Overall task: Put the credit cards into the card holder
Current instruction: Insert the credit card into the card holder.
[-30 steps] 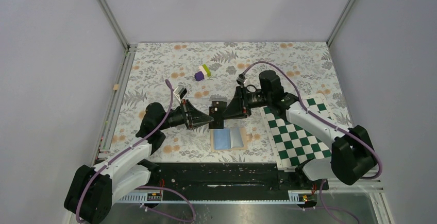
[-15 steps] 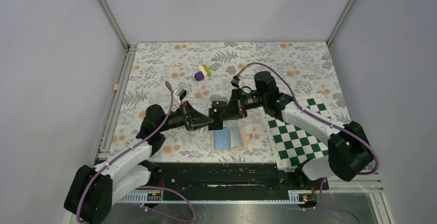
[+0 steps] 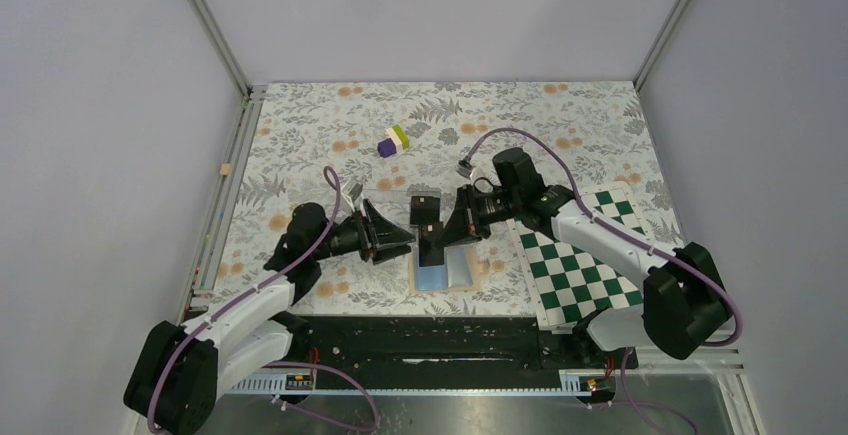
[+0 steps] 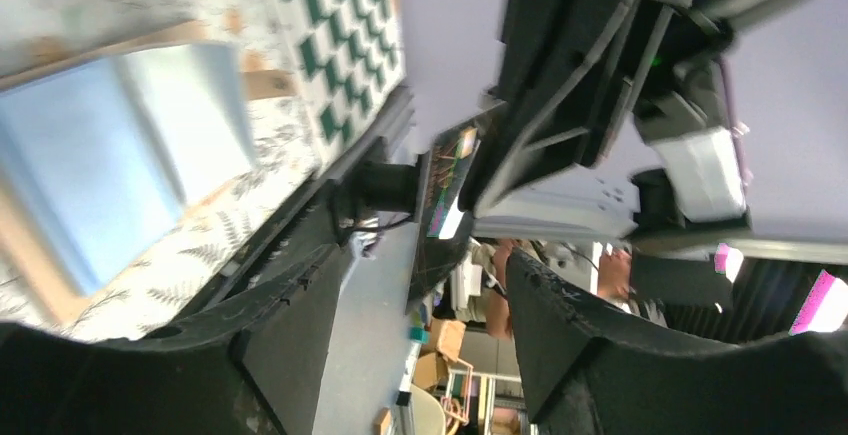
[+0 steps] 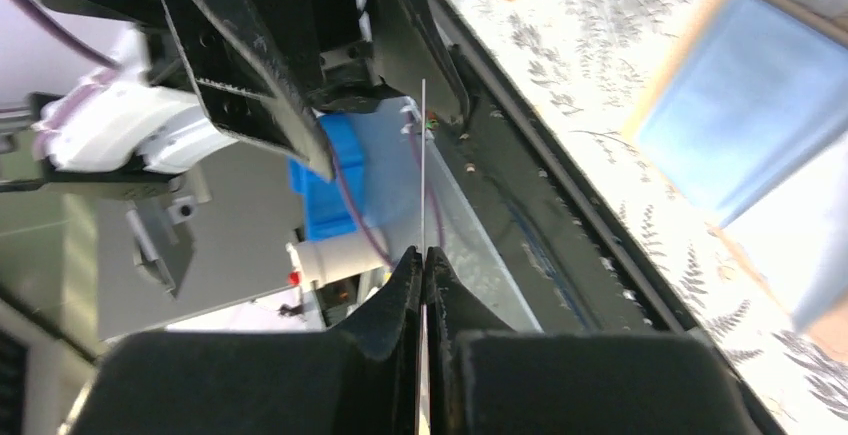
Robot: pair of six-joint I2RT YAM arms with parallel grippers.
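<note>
The right end effector (image 5: 423, 257) pinches a card (image 3: 432, 243) edge-on, seemingly above the open wallet (image 3: 442, 277); left end effector (image 4: 420, 290) wide, empty.

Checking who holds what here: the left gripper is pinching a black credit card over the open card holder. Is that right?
Not quite: the right gripper pinches that credit card, seen edge-on between its fingers in the right wrist view. The left gripper stands open. The card is indeed over the open card holder.
</note>
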